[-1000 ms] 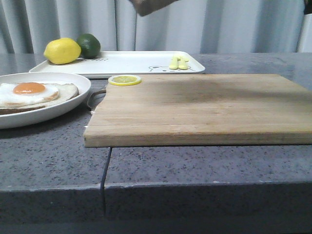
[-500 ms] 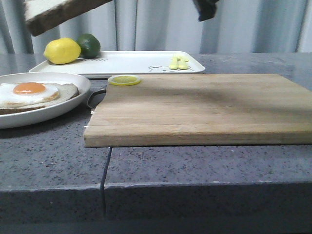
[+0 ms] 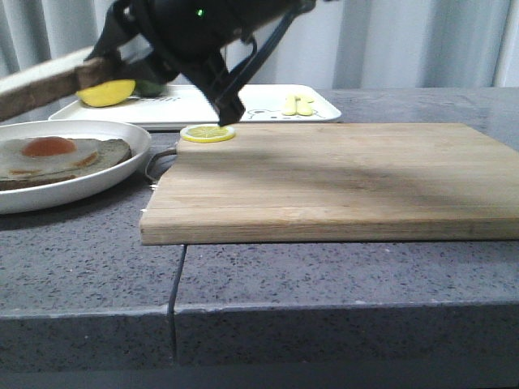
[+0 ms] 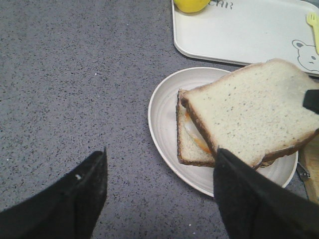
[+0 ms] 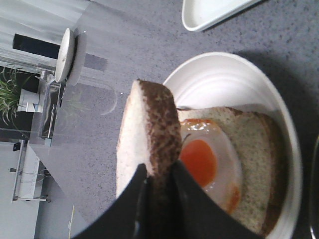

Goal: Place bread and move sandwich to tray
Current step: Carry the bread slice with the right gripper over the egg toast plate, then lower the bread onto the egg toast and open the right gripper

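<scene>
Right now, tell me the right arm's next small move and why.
Probably lower the bread slice straight down. The right end effector pinches its crust edge, holding it above the fried egg on the plate, not yet touching; the left end effector is open and clear.

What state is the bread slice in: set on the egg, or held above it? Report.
Held above. The right gripper clamps the bread by its edge, over the egg.

Pale, brown-crusted bread (image 5: 149, 144); orange-yolked sandwich (image 5: 219, 169)
</scene>
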